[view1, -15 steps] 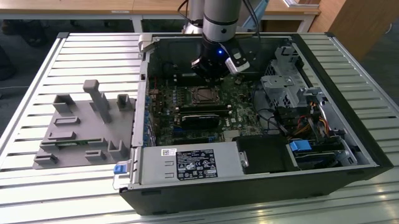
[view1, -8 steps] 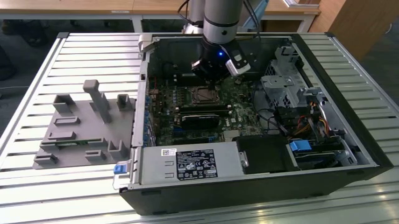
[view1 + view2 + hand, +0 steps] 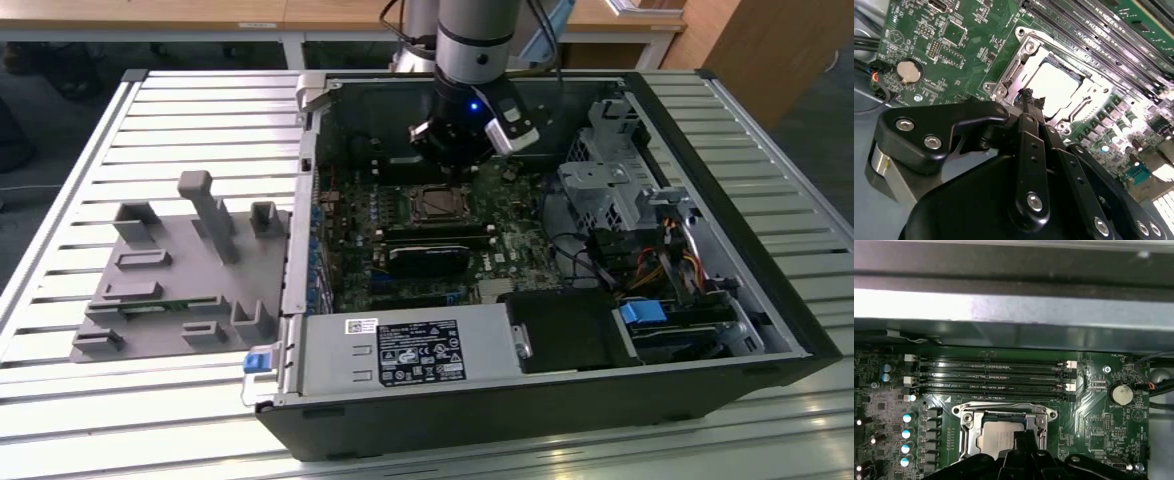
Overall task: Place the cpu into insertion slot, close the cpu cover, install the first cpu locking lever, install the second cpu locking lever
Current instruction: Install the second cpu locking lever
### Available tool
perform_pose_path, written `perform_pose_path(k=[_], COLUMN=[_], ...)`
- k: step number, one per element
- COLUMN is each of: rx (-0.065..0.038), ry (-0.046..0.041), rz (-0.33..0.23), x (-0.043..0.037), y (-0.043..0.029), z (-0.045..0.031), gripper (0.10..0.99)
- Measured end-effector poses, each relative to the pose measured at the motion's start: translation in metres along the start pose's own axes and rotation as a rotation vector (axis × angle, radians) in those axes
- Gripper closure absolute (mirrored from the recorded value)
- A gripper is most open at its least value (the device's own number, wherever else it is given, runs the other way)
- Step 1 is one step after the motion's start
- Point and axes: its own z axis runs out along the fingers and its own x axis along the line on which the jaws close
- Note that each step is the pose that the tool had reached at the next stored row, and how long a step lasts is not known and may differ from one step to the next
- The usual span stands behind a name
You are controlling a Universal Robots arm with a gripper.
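In the exterior view an open computer case (image 3: 561, 300) lies on a slatted metal desk (image 3: 174, 120), and the arm comes down into its far part, so that the pincer (image 3: 454, 165) hangs just above the green circuit board (image 3: 514, 245), a little beyond the insertion slot (image 3: 437, 205). On the exterior view's left, right beside the case, a grey fixture (image 3: 174, 270) with upright blocks stands on the desk. In the second wrist view the pincer (image 3: 1030, 100) is closed, its black fingertips (image 3: 1026, 97) pressed together with nothing between them, and it is right at the edge of the socket. There the cpu (image 3: 1054, 85) already lies flat in the insertion slot (image 3: 1004, 87), its pale metal top shining, and the cpu cover (image 3: 1089, 95) is down around it, the chip showing through the square cut-out. A round coin battery (image 3: 908, 71) sits on the board, well apart from the socket. In the first wrist view the cpu (image 3: 996, 437) is seen inside the cpu cover (image 3: 1004, 412), with the long memory slots (image 3: 991, 375) just beyond it, and the pincer (image 3: 1026, 437) is partly in front of the chip.
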Motion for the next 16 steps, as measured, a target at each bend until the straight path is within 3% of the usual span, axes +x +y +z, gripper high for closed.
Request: perform_pose_path(k=[4,12,14,16], rx=[0.000,-0.001,-0.003,-0.012], ry=[0.0001,0.0001,0.0009,0.0038], rz=[0.000,0.000,0.000,0.000], x=[0.0001,0.0021,0.0021,0.0021], y=[-0.0026,-0.0265,-0.0305,-0.0330], z=[-0.0011,-0.0023,-0.0025,-0.0026], gripper=[0.980,0.980,0.980,0.980])
